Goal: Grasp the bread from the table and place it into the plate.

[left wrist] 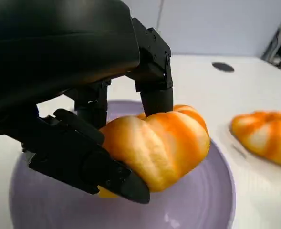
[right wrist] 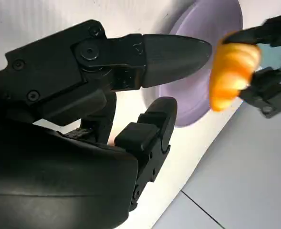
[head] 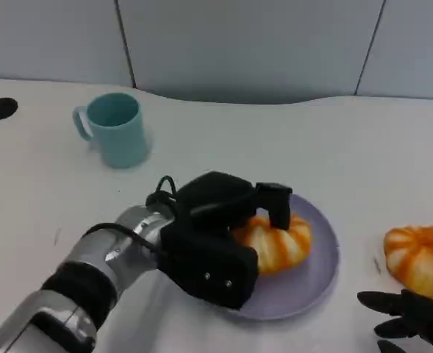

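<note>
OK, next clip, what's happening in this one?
The left hand grips a striped orange bread over the purple plate; whether it already rests on the plate is hard to tell. A second bread lies on the table right of the plate, near the right hand, which holds nothing. A teal mug stands further back.

Teal mug (head: 115, 129) stands upright at the table's (head: 290, 140) far-left.
</note>
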You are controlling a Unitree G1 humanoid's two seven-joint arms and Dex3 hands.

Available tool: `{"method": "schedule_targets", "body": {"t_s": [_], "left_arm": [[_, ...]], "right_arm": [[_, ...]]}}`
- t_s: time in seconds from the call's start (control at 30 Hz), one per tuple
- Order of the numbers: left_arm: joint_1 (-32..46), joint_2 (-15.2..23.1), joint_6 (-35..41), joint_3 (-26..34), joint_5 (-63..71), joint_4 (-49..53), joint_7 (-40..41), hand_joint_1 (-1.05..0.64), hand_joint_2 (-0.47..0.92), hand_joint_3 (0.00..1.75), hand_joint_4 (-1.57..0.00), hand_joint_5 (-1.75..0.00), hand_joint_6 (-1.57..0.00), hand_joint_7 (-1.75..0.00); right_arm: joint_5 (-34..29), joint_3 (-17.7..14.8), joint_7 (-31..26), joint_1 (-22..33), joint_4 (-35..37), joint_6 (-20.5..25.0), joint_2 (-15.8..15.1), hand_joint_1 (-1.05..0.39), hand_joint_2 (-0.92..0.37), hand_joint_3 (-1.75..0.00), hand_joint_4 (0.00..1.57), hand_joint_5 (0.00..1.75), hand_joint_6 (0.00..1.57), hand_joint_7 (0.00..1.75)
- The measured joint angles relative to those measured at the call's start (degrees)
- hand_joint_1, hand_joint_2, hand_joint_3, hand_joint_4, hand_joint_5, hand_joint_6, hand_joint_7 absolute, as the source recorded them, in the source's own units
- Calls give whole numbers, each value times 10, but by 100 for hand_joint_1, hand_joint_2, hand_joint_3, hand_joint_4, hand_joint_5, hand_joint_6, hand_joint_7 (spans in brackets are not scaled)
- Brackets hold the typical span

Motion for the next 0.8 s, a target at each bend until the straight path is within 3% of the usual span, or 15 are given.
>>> {"method": "schedule_targets", "body": {"t_s": [0.1, 0.17, 0.23, 0.3, 0.4, 0.5, 0.57, 0.63, 0.8], "left_arm": [[-17, 1, -1, -24, 31, 18, 11, -24, 79, 13, -90, -175, -60, -175], [-32, 4, -2, -38, 49, 28, 11, -32, 78, 13, -63, -174, -44, -172], [-47, 7, -4, -50, 58, 38, 1, -35, 79, 11, -48, -170, -37, -162], [-52, 8, -7, -54, 59, 48, -10, -38, 83, 8, -38, -155, -38, -133], [-61, 9, -23, -62, 61, 59, -26, -46, 88, 2, -23, -112, -42, -74], [-79, 11, -27, -77, 73, 66, -28, -57, 90, 0, -9, -91, -43, -32], [-91, 12, -31, -86, 84, 71, -27, -62, 90, 0, -2, -83, -40, -16], [-95, 12, -33, -89, 84, 74, -30, -64, 89, 0, -1, -74, -37, -10], [-98, 13, -43, -84, 64, 82, -75, -73, 91, 1, 0, -25, -19, -2]], "right_arm": [[-1, 0, 0, 3, 0, 0, 0, -42, -92, -47, 45, 100, 69, 25], [-2, 0, 0, 3, 0, 0, 0, -43, -92, -47, 45, 100, 69, 25], [-2, 0, 0, 3, 0, -1, 0, -43, -92, -47, 45, 99, 69, 25], [-2, 0, 0, 3, 0, -2, 0, -42, -92, -47, 44, 98, 69, 25], [-2, 0, 0, 4, 0, -6, 0, -42, -92, -46, 44, 98, 69, 25], [-1, 0, 0, 4, 0, -7, 0, -43, -92, -47, 45, 97, 68, 24], [-1, 0, 0, 6, 0, -7, 0, -43, -92, -47, 45, 96, 68, 24], [-1, 0, 0, 7, 0, -6, 0, -43, -92, -48, 45, 96, 68, 24], [0, 0, 0, 7, 0, -5, 0, -42, -92, -48, 46, 96, 69, 24]]}}
